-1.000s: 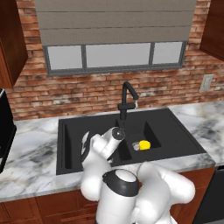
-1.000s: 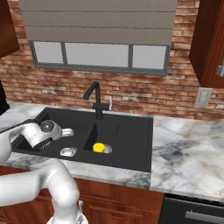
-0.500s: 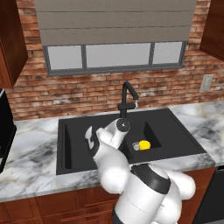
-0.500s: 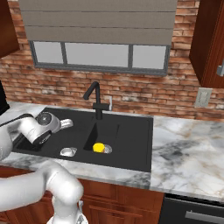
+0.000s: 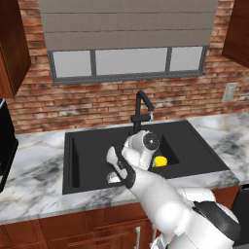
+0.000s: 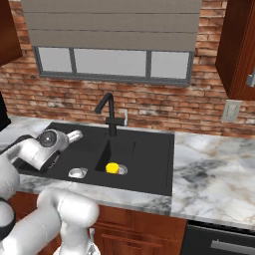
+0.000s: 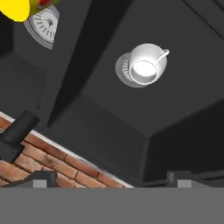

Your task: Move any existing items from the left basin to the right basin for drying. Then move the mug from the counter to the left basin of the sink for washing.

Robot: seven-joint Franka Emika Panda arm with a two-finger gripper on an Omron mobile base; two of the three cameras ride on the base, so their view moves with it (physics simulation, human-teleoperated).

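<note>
Over the sink's left basin, the tool is hovering open and empty. The white mug is sitting on that basin's drain; the yellow cup is lying in the right basin. Both moves look done.

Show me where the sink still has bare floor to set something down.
Left basin: bare floor all around the white mug, which sits on the drain. Right basin: open from the yellow cup to the outer wall; crowded near the divider.
</note>
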